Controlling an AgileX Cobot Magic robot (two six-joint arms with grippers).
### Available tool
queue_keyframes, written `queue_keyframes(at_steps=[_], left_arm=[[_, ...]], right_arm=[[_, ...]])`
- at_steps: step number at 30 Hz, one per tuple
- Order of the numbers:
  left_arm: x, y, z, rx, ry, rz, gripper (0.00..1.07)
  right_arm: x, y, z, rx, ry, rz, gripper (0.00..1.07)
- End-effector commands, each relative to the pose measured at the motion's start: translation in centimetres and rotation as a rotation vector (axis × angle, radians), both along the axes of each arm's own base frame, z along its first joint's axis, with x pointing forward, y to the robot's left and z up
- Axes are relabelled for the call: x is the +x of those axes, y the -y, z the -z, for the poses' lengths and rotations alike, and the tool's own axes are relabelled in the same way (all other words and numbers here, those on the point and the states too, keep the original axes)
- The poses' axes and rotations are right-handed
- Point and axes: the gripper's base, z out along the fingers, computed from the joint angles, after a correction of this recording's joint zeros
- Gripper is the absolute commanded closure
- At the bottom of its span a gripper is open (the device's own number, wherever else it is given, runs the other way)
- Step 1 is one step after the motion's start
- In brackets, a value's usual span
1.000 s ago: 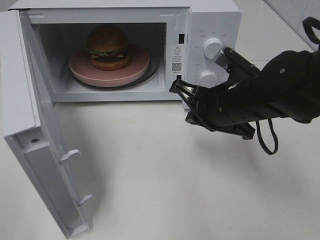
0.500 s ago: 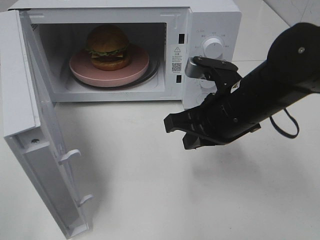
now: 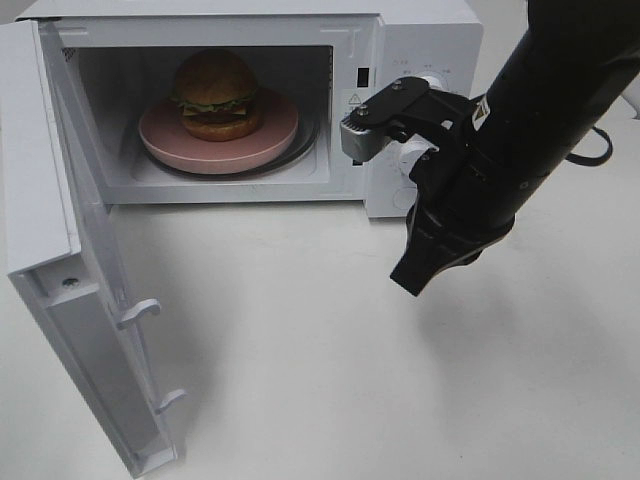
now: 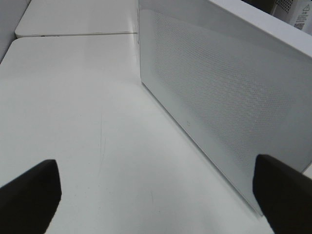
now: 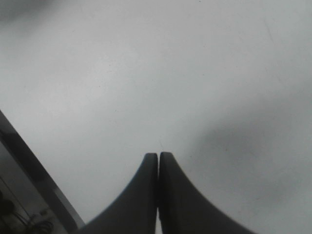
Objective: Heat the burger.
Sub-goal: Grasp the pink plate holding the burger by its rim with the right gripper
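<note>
The burger (image 3: 215, 93), with its golden-brown bun, green lettuce and dark patty, sits on a pink plate (image 3: 165, 140) inside the open white microwave (image 3: 430, 35). My right gripper (image 3: 412, 283) hangs in front of the control panel, pointing down at the table to the right of the cavity. Its fingers press together, holding nothing, as the right wrist view shows (image 5: 158, 156). My left gripper (image 4: 155, 163) does not show in the exterior view. In the left wrist view its fingers (image 4: 34, 190) stand wide apart, facing the outer side of the microwave door (image 4: 219, 97).
The microwave door (image 3: 60, 250) swings out wide to the left front, its latch hooks (image 3: 140, 312) on the inner edge. The right arm partly covers the lower knob; the upper knob (image 3: 432, 82) shows partly. White table (image 3: 300, 380) lies in front.
The right arm has swung from lying level, pointing left, to pointing down, and has risen in front of the control panel. The burger, plate and door have not moved.
</note>
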Motion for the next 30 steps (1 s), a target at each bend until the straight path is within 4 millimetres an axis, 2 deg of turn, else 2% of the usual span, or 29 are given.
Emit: queue_keyframes(at_steps=[1, 2, 3, 4, 6, 7, 8, 10, 11, 12, 14, 16, 23, 26, 28, 29, 30], left_arm=[[-0.3, 0.0, 0.0, -0.003, 0.026, -0.002, 0.06], [-0.3, 0.0, 0.0, -0.003, 0.026, -0.002, 0.06], [-0.3, 0.0, 0.0, -0.003, 0.026, -0.002, 0.06], [-0.3, 0.0, 0.0, -0.003, 0.026, -0.002, 0.06], [-0.3, 0.0, 0.0, -0.003, 0.026, -0.002, 0.06], [-0.3, 0.0, 0.0, -0.003, 0.026, -0.002, 0.06], [-0.3, 0.0, 0.0, -0.003, 0.026, -0.002, 0.06], [-0.3, 0.0, 0.0, -0.003, 0.026, -0.002, 0.06], [-0.3, 0.0, 0.0, -0.003, 0.026, -0.002, 0.06], [-0.3, 0.0, 0.0, -0.003, 0.026, -0.002, 0.06], [-0.3, 0.0, 0.0, -0.003, 0.026, -0.002, 0.06], [-0.3, 0.0, 0.0, -0.003, 0.026, -0.002, 0.06], [-0.3, 0.0, 0.0, -0.003, 0.026, -0.002, 0.06], [-0.3, 0.0, 0.0, -0.003, 0.026, -0.002, 0.06], [-0.3, 0.0, 0.0, -0.003, 0.026, -0.002, 0.06], [-0.3, 0.0, 0.0, -0.003, 0.026, -0.002, 0.06], [-0.3, 0.0, 0.0, -0.003, 0.026, -0.002, 0.06]], right_arm=[[0.2, 0.0, -1.1, -0.033, 0.055, -0.236, 1.07], [0.4, -0.1, -1.4, -0.042, 0.096, -0.351, 1.07], [0.4, -0.1, -1.4, -0.042, 0.096, -0.351, 1.07], [0.5, -0.2, -1.6, -0.057, 0.136, -0.479, 1.07], [0.5, -0.2, -1.7, -0.063, 0.153, -0.533, 1.07], [0.6, -0.2, -1.7, -0.080, 0.191, -0.659, 1.07], [0.6, -0.2, -1.7, -0.080, 0.191, -0.659, 1.07], [0.7, -0.3, -1.7, -0.103, 0.238, -0.822, 1.07], [0.7, -0.3, -1.7, -0.103, 0.238, -0.822, 1.07], [0.7, -0.3, -1.7, -0.117, 0.262, -0.916, 1.07], [0.7, -0.2, -1.7, -0.128, 0.274, -0.966, 1.07], [0.8, 0.0, -1.7, -0.182, 0.306, -1.089, 1.05], [1.4, 0.3, -1.7, -0.261, 0.360, -1.152, 1.02], [1.7, 0.2, -1.8, -0.264, 0.390, -1.146, 0.96], [1.9, 0.1, -1.9, -0.266, 0.420, -1.139, 0.86], [1.9, 0.1, -1.9, -0.266, 0.420, -1.139, 0.86], [2.0, 0.0, -1.9, -0.265, 0.433, -1.135, 0.75]])
